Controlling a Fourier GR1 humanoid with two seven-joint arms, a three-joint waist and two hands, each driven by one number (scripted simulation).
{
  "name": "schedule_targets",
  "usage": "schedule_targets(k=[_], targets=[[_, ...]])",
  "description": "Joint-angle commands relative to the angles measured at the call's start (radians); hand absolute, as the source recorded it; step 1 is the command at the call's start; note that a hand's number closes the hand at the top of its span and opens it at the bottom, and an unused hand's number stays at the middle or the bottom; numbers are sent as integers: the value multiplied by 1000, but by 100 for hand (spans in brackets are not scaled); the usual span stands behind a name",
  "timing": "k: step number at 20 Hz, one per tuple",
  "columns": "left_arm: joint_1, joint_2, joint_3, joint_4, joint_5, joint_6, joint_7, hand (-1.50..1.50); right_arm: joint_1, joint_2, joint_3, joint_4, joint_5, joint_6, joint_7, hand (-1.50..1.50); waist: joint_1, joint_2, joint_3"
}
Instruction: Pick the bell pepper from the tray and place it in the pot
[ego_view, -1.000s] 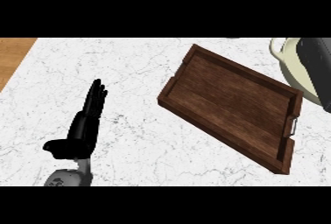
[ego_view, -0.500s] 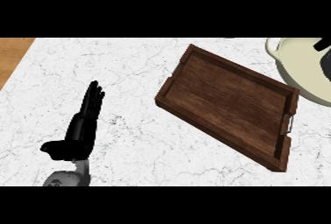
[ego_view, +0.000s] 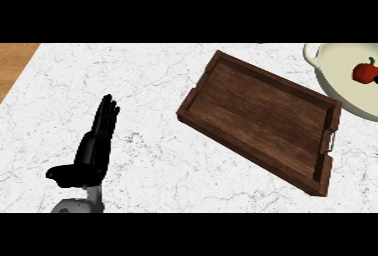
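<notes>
The red bell pepper (ego_view: 364, 72) lies inside the cream round pot (ego_view: 332, 75), beside the brown wooden tray (ego_view: 258, 120). The black left hand (ego_view: 94, 145) hovers above the white marble counter (ego_view: 148, 75), fingers straight.

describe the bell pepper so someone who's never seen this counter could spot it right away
Start at the big wooden tray lying slantwise on the white marble counter. Past its far right corner, at the view's right edge, sits a cream pot. The bell pepper is inside it: small, red, with a green stem, the only bright thing there.
</notes>
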Motion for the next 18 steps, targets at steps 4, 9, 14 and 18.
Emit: schedule_targets(k=[4, 9, 14, 18], targets=[[19, 1, -15, -19, -18, 7, 16, 0, 56, -32, -96, 55, -95, 66, 74, -150, 9, 3, 1], [-4, 8, 12, 9, 15, -20, 5, 0, 98, 7, -175, -37, -192, -41, -173, -150, 0, 1, 3], [-15, 20, 39, 21, 19, -14, 0, 0, 112, 61, -275, -184, -311, -301, -362, -150, -23, -6, 5], [48, -13, 3, 19, 1, -3, -40, 0, 126, 78, -383, -255, -458, -363, -500, -150, -23, -11, 3]])
